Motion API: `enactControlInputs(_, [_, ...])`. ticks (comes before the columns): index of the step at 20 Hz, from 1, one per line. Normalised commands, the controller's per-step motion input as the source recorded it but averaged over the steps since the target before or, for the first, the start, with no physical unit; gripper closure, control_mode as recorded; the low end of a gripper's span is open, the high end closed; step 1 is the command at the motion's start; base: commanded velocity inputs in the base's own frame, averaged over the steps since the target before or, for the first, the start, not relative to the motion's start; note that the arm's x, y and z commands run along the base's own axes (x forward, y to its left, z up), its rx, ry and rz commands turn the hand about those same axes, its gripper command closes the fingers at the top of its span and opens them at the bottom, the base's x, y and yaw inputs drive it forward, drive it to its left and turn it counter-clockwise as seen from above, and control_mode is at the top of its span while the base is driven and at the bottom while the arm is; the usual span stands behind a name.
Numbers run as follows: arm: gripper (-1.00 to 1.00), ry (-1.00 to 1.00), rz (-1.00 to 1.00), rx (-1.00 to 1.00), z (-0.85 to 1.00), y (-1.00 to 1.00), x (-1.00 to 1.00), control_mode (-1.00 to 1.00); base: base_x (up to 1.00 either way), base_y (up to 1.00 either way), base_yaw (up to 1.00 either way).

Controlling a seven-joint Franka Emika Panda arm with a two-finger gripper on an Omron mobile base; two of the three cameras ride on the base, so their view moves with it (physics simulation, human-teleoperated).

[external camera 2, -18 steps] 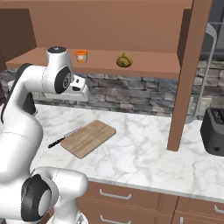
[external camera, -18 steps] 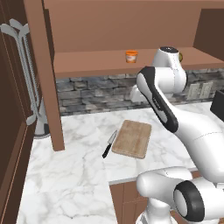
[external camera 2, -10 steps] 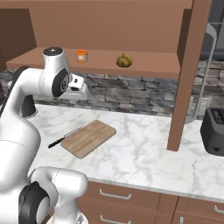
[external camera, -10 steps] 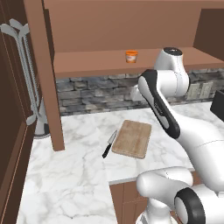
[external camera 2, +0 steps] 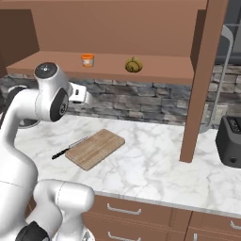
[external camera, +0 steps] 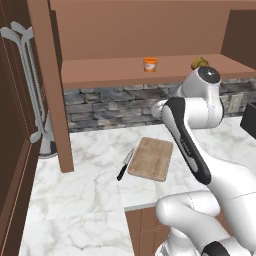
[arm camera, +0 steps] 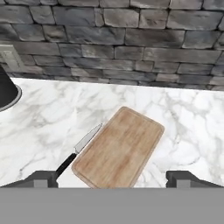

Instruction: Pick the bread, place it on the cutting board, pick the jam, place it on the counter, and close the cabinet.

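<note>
Marble counter [external camera: 80, 200] under a stone backsplash: the gripper [arm camera: 113, 177] hangs with its tips spread wide and empty above the cutting board [arm camera: 118, 151], a knife [arm camera: 81, 146] touching the board's edge. Bread [external camera 2: 134, 65] and jam [external camera 2: 87, 60] sit apart on the open cabinet's [external camera 2: 113, 28] shelf

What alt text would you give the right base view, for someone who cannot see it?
A white robot arm rises at the left over a white marble counter, where a bare wooden cutting board lies with a black-handled knife beside it. On the open cabinet shelf above sit an orange jam jar and a knobbly bread lump, apart.
</note>
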Motion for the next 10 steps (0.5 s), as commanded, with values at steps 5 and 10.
enactControlInputs(5, [-1.0, -0.13, 0.0, 0.0, 0.35, 0.0, 0.0, -1.0, 0.0, 0.0, 0.0])
enactControlInputs(10, [-1.0, -0.08, 0.0, 0.0, 0.45, 0.0, 0.0, -1.0, 0.0, 0.0, 0.0])
